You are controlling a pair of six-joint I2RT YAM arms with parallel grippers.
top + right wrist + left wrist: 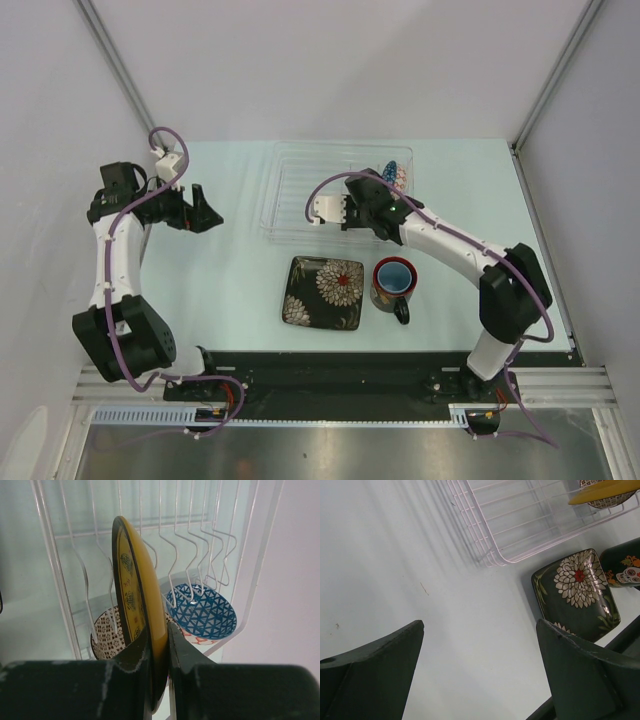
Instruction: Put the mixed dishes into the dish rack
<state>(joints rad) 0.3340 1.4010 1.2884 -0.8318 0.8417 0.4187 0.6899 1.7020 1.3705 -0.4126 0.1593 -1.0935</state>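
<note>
The clear dish rack (pixel 290 200) stands at the back middle of the table. My right gripper (pixel 372 200) is over its right part, shut on the small yellow plate (pixel 135 580), which it holds on edge among the rack's wire prongs (pixel 172 555). The blue-white mosaic bowl (pixel 202 612) lies in the rack's right end (pixel 392 172). The dark square flowered plate (pixel 323 292) and the red-rimmed mug (pixel 394 283) sit on the table in front of the rack. My left gripper (pixel 205 212) is open and empty, left of the rack.
A second bowl, brown-and-white patterned (pixel 106 632), lies in the rack behind the yellow plate. In the left wrist view the rack corner (pixel 520 525), the yellow plate (pixel 602 492), the dark plate (pixel 576 592) and the mug (pixel 622 567) show beyond my left gripper (pixel 480 630).
</note>
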